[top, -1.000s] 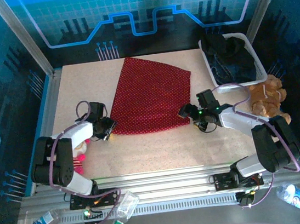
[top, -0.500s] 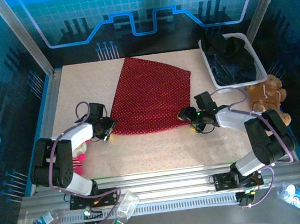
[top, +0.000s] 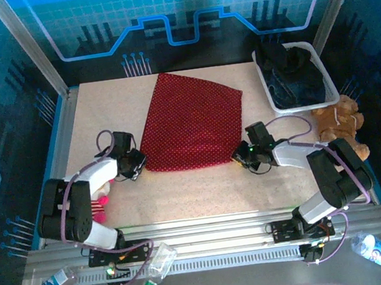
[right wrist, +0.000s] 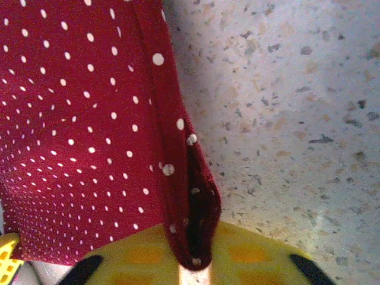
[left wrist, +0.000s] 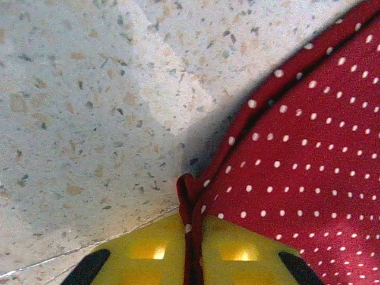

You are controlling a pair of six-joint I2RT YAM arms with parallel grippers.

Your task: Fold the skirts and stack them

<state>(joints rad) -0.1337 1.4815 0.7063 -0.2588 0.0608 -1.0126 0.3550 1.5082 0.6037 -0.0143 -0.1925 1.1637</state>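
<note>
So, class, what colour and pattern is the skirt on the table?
Red skirt with small white dots; clearest from the left wrist.

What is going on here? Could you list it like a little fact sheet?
Spread out: red skirt with white dots, flat on the table
Left claw: shut on the skirt's near left corner
Right claw: shut on its near right corner
White bin: far right, dark clothes inside
Teddy bear: just in front of the bin
</note>
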